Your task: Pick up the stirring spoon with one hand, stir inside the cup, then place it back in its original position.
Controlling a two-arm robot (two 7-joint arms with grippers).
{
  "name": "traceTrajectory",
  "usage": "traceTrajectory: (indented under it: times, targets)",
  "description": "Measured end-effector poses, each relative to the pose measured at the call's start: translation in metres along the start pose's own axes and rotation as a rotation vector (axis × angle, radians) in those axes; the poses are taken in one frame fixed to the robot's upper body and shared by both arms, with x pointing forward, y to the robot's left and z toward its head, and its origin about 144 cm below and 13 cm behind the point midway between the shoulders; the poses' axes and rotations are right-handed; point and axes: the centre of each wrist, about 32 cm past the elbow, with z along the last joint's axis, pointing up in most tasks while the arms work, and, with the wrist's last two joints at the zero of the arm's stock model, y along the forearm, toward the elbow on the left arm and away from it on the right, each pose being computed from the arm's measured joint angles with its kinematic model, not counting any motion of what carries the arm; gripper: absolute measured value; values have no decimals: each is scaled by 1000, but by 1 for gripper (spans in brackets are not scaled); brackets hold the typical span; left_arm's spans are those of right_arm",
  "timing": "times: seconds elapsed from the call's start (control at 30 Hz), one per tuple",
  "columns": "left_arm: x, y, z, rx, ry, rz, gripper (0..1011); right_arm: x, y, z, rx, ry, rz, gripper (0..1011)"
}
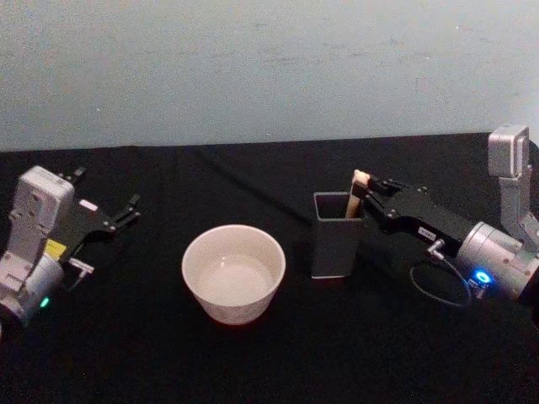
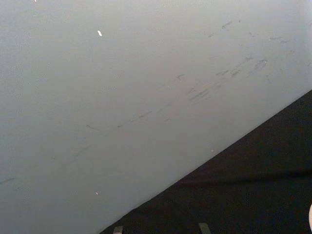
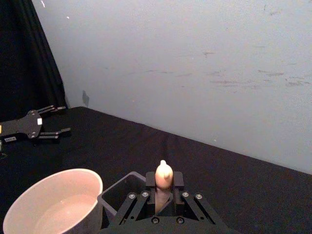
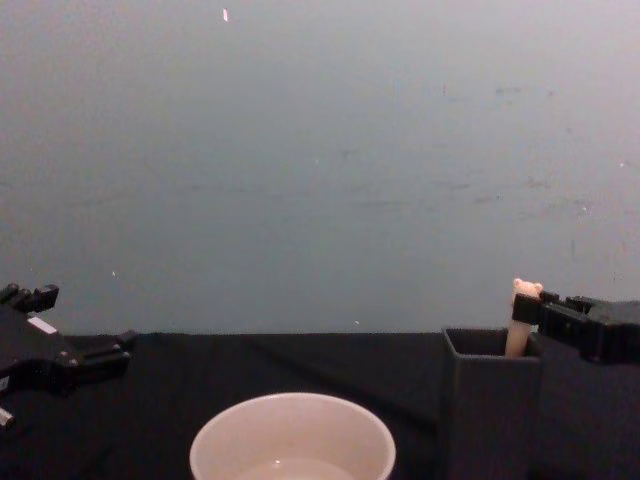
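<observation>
Black tabletop (image 1: 152, 353) | right claw (image 1: 365, 195) pinching stirring spoon (image 1: 356, 195) by its handle, upright in dark grey square holder (image 1: 330, 248) just right of cream cup (image 1: 227, 307) | left claw (image 1: 109, 192) spread, idle far left.

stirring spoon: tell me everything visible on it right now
What is visible of the stirring spoon is its cream-beige handle, matte, topped by a small rounded head with two ear-like bumps. It stands nearly upright, leaning slightly, in the far right corner of the dark grey square holder. The stem and bowl are hidden inside the holder. The right hand has a finger on each side of the handle just below the head and looks closed on it. The spoon is not yet lifted out.
</observation>
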Motion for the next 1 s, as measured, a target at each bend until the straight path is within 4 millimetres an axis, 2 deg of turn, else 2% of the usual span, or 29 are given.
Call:
traceTrajectory:
  times: [0.47,1.0]
  targets:
    - [0,0,0,0,0,0,1001,0,0,1,7,4,11,203]
    - [0,0,0,0,0,0,1001,0,-4,27,94,82,36,204]
